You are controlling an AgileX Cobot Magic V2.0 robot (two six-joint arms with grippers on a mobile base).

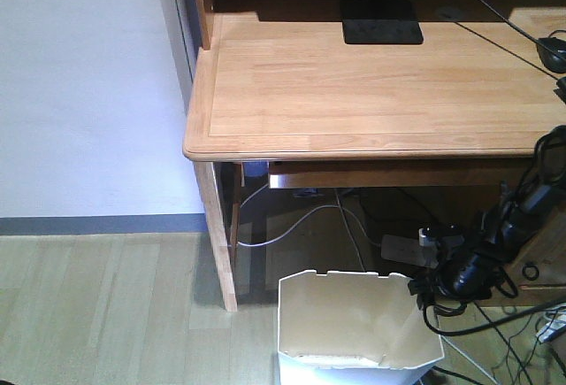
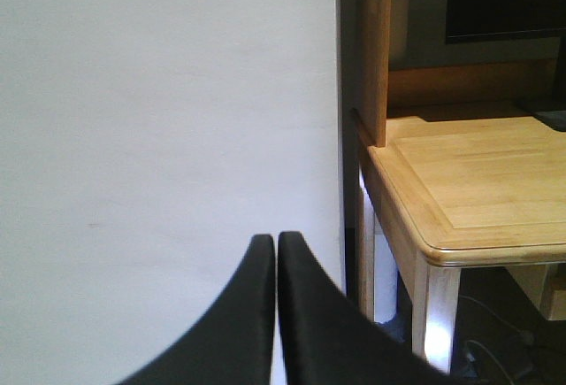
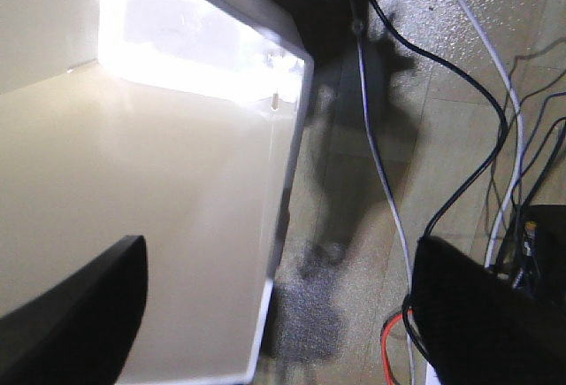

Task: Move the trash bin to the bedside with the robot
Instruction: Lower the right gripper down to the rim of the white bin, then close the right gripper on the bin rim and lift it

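Now: trash bin (image 1: 345, 323) on floor (image 1: 106, 314) at near edge of front view, below desk (image 1: 371, 84) front edge; bedside not in shot. I judge step in hand = grab bin's right wall. R gripper (image 3: 279, 261) spread wide, one finger (image 3: 80, 314) inside bin, other outside, thin wall between; contact can't tell. My plan: seat wall deeper, clamp firm, lift low, avoid cables (image 3: 389, 181) right of bin. L gripper (image 2: 275, 248) clenched on nothing, facing white wall (image 2: 159, 93).

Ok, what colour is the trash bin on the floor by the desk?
The trash bin is plain white, clearest in the exterior front-facing view.
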